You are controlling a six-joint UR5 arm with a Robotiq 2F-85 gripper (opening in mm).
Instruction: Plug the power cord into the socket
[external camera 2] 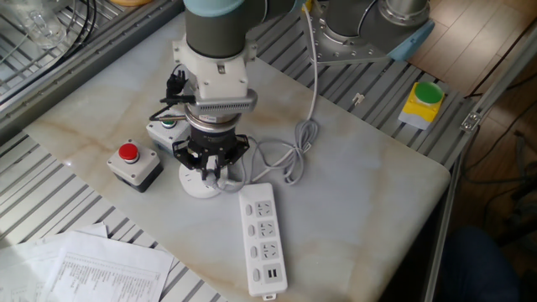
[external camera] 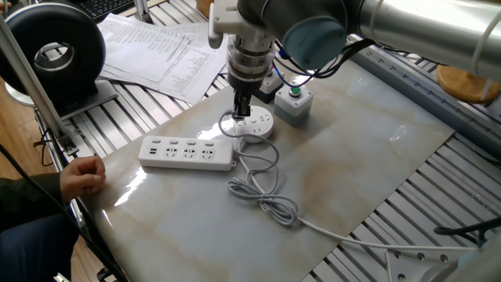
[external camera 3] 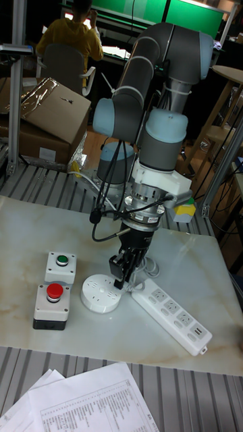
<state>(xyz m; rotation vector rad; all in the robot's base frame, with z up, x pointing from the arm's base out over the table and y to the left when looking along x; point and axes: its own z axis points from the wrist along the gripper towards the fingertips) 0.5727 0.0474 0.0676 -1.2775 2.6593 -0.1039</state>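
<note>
Gripper (external camera: 243, 109) low over socket (external camera: 254, 123) edge.
Fingers nearly together, seemingly pinching the white plug (hard to confirm). Power cord (external camera: 262, 190) loops across the marble table (external camera: 368, 164), beside the power strip (external camera: 188, 153).

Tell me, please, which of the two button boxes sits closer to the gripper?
The green-button box is closer to the gripper; it sits just behind the round socket, while the red-button box lies farther out, toward the table's front edge.

Legible text: none that we could read. The printed sheets (external camera: 160, 48) beside the power strip (external camera: 188, 153) carried lines too small to decipher.
</note>
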